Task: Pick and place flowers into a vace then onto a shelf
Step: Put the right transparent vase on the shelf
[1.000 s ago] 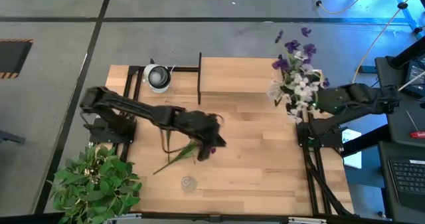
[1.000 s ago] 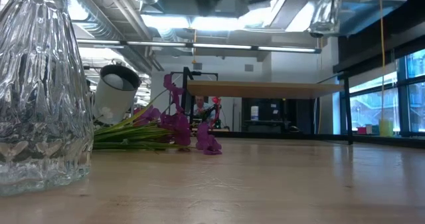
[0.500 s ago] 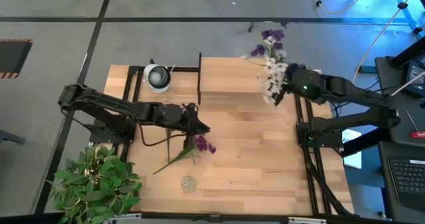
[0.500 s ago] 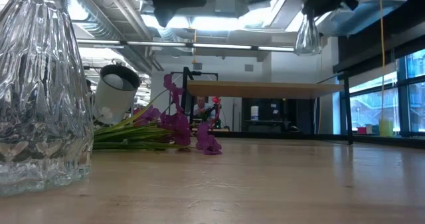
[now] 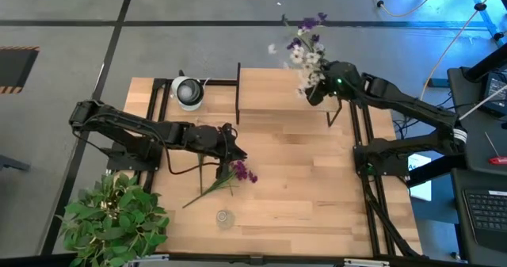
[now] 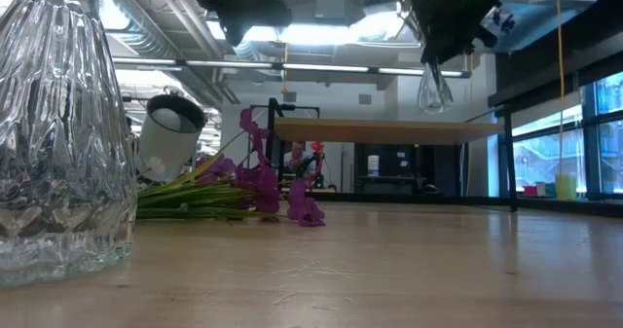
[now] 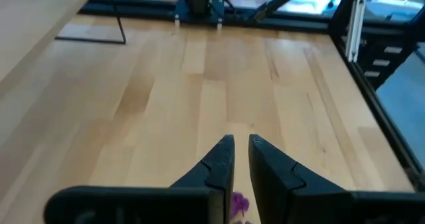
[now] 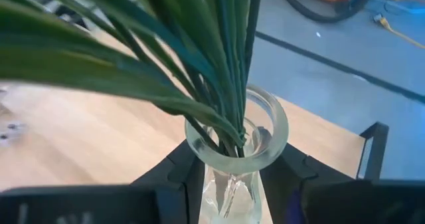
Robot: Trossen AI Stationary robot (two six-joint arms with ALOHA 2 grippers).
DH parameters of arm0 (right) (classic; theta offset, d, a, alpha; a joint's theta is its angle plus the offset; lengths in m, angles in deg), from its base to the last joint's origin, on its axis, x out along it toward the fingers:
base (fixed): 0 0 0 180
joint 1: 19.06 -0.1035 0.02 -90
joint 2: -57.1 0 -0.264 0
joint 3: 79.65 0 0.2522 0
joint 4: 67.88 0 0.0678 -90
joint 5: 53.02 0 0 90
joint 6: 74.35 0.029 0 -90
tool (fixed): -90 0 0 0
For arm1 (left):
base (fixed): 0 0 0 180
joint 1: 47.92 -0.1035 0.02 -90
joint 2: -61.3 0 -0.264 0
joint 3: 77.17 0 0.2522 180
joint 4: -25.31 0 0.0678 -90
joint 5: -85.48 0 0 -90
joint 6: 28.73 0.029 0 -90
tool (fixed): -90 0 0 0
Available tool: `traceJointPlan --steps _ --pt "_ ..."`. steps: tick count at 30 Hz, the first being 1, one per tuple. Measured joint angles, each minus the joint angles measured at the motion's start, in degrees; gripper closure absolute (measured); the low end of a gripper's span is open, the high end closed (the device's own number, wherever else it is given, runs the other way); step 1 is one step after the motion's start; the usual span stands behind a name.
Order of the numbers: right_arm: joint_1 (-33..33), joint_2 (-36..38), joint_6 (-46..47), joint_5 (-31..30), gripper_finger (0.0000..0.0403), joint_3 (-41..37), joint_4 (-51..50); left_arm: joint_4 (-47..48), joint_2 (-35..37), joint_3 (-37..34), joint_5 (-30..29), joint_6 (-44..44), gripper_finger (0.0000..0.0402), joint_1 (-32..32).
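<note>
My right gripper [image 5: 323,89] is shut on a clear glass vase [image 8: 234,159] that holds several green stems with white and purple blossoms [image 5: 303,43]. It hovers over the right end of the light-wood shelf [image 5: 277,89]. In the low view the vase's bottom [image 6: 433,83] hangs above the shelf board [image 6: 389,130]. More purple-blossomed flowers [image 5: 226,178] lie flat on the table. My left gripper [image 5: 240,152] floats just left of and above them, its fingers nearly together [image 7: 239,147] and touching nothing. My right gripper pinches the vase's neck [image 8: 199,159] just below the rim, with one finger [image 8: 179,167] on each side. The fingers come roughly level from the table's right side. The vase is lifted clear and upright, and its body hangs below the fingers.
A second clear glass vase [image 5: 224,217] stands near the table's near edge and looms large in the low view [image 6: 58,133]. A white round object [image 5: 188,91] sits at the far left corner beside the shelf frame. A bushy potted plant [image 5: 111,219] fills the near left corner.
My right gripper has carried the vase of flowers from the table's right edge toward the far left, over the shelf's right end, and has come down. My left gripper drew back from the lying flowers toward the table's left, then held still. Those flowers stayed on the table.
</note>
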Motion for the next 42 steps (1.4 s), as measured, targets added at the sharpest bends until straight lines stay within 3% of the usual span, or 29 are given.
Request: traceJointPlan --steps 12,23,42 --pt "4.79 -1.69 -1.14 3.22 0.0285 -0.50 4.88 1.94 -0.02 0.00 0.04 0.01 0.0363 0.02" --pt "4.80 -0.09 0.13 5.08 0.0284 -8.51 11.76 2.01 -0.02 0.00 0.06 0.01 0.0361 0.02" --pt "5.88 0.02 -1.00 4.91 0.0281 -8.50 10.38 1.94 -0.04 0.00 -1.17 -0.17 0.0358 0.02"
